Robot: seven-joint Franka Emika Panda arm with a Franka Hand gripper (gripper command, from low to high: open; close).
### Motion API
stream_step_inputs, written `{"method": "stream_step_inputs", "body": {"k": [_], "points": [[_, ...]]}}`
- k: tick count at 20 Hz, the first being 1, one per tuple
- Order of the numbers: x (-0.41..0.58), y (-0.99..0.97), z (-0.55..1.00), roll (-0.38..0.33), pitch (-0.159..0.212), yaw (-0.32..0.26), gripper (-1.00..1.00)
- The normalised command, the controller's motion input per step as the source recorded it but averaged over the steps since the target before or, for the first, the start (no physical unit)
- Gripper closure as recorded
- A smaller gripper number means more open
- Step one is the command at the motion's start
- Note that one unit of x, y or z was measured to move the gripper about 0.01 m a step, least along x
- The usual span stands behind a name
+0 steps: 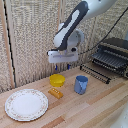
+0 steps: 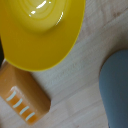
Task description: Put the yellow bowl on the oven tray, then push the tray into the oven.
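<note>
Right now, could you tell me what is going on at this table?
The robot arm's gripper hangs above the yellow dish, which sits on the wooden table near an orange block and a blue cup. Nothing is gripped yet. The baking sheet juts from the oven, unloaded.

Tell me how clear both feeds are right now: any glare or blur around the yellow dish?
Exterior view: low-resolution and soft but evenly lit; the yellow dish is distinct, and the hand above it is large enough to read its fingers. Wrist view: close and blurry; bright glare streaks sit on the dish's inside, the orange block and blue cup are out of focus, and the hand is not visible.
</note>
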Motion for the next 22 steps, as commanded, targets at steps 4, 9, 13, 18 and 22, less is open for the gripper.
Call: {"method": "stream_step_inputs", "body": {"k": [4, 9, 13, 18, 22], "points": [[0.178, -0.2, -0.39, -0.002, 0.061, 0.0, -1.0], [0.234, -0.08, -0.36, -0.013, 0.006, 0.033, -1.0], [0.163, -0.02, -0.14, -0.001, 0.009, 0.023, 1.0], [0.017, 0.05, 0.0, -0.001, 0.0, -0.001, 1.0], [0.004, 0.14, 0.0, -0.016, 0.0, 0.0, 1.0]]}}
